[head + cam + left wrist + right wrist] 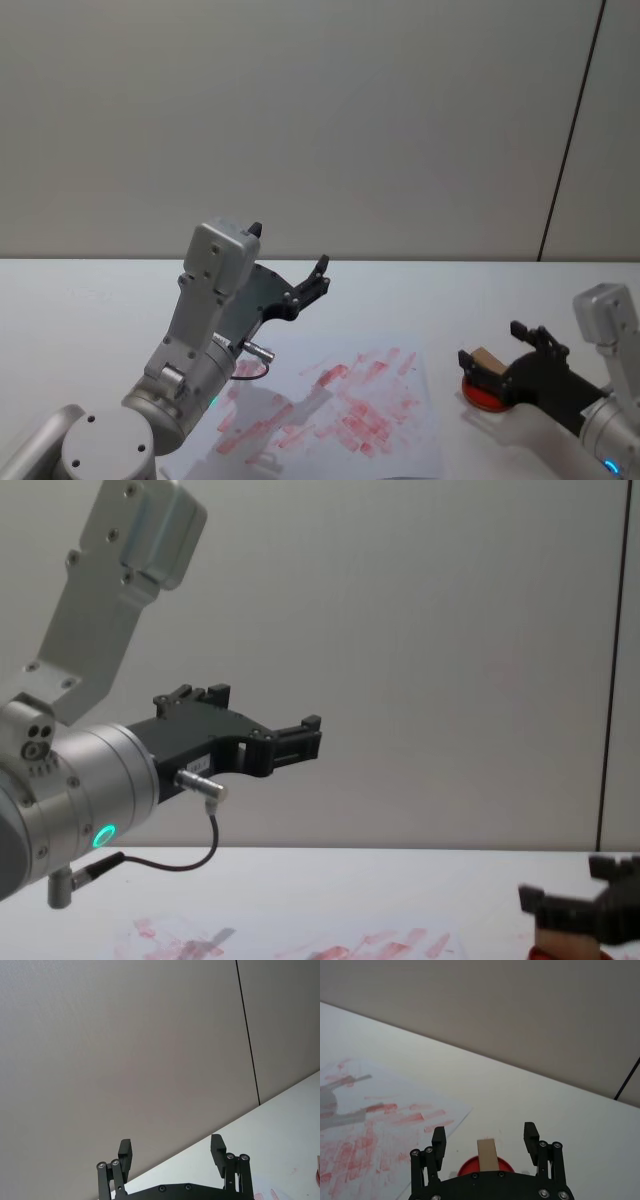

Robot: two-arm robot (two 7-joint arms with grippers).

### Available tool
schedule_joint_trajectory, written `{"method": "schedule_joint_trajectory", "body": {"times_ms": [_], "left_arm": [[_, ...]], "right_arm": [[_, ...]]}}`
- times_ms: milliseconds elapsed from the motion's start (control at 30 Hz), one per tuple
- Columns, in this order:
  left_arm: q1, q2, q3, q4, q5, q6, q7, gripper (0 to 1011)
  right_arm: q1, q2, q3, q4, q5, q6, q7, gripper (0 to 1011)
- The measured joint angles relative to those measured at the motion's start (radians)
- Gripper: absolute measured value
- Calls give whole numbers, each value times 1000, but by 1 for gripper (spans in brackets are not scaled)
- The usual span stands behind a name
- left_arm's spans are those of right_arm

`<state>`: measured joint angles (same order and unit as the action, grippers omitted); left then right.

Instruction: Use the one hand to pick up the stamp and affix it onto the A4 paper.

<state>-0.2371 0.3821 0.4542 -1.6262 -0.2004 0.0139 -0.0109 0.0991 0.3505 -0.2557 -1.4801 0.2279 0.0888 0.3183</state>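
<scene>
Your right hand (487, 371) was low over the worktop (90, 300), its fingers spread apart on either side of the stamp (487, 1155), which stood upright between them on the red ink pad (470, 1166). In the right wrist view a clear gap showed between each finger and the tan block, so you had not yet clamped on it; the stamp was within reach but not gripped. The A4 paper (400, 430) lay just to the left of that hand, flat on the worktop and covered with many red prints and smears, its near corner close to the pad. Whether any of those marks belonged to this attempt could not be told. As a judgement, you were at the grasp stage: the closing on the stamp, the lift off the pad, the carry across to the sheet and the press down all seemed left to do. The only container-like thing in play was the round ink pad, and the only thing on it was the stamp's lower end. Your left hand (297, 736) was held high and well away from the right one, raised above the far side of the paper, fingers apart and holding nothing.
</scene>
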Motion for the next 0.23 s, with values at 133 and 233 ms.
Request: {"method": "schedule_joint_trajectory", "body": {"times_ms": [133,233], "left_arm": [[0,0,0,0,0,0,0,1002],[0,0,0,0,0,0,0,1003]], "right_arm": [[-4,0,2,-34,20,-16,-4,999],[-6,0,4,-52,31,-23,-6,1001]]}}
